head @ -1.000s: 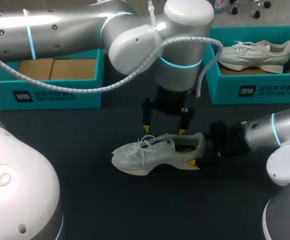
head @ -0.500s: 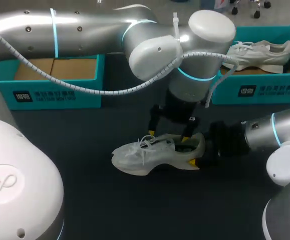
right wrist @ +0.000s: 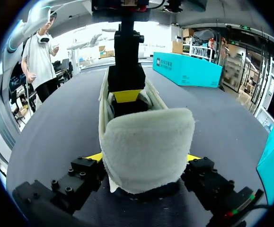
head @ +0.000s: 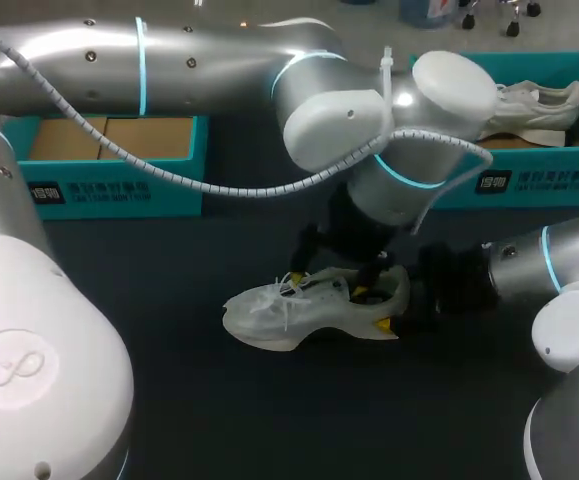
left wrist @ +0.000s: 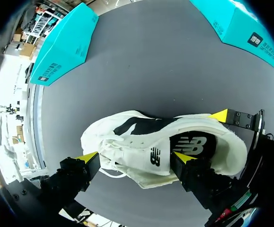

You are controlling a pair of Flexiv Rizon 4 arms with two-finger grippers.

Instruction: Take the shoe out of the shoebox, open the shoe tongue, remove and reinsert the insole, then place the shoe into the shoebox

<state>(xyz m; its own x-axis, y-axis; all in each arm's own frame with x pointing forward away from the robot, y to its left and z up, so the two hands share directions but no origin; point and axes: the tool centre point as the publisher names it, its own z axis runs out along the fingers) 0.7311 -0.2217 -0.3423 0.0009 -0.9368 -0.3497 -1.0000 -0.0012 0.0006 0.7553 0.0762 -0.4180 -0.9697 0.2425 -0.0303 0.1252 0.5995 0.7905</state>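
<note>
The shoe [head: 309, 305] lies on its sole on the table [head: 229, 400], its long axis crosswise, toe to my left and heel to my right. Behind it stand the left box [head: 109, 185] and the right box [head: 529, 180], which holds a second shoe [head: 534, 100]. The right gripper [right wrist: 144, 158] clamps the heel from both sides. The left gripper [left wrist: 136, 157] is spread wide over the shoe, one finger in the opening above the insole [left wrist: 193, 144], the other beside the laces [left wrist: 110, 146].

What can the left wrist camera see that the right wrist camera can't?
Only the left wrist view shows the laces and the dark insole from above, with the left end effector open, one finger by each. Only the right wrist view shows the heel up close, held between the right end effector fingers. Both show the white shoe on the dark table.
</note>
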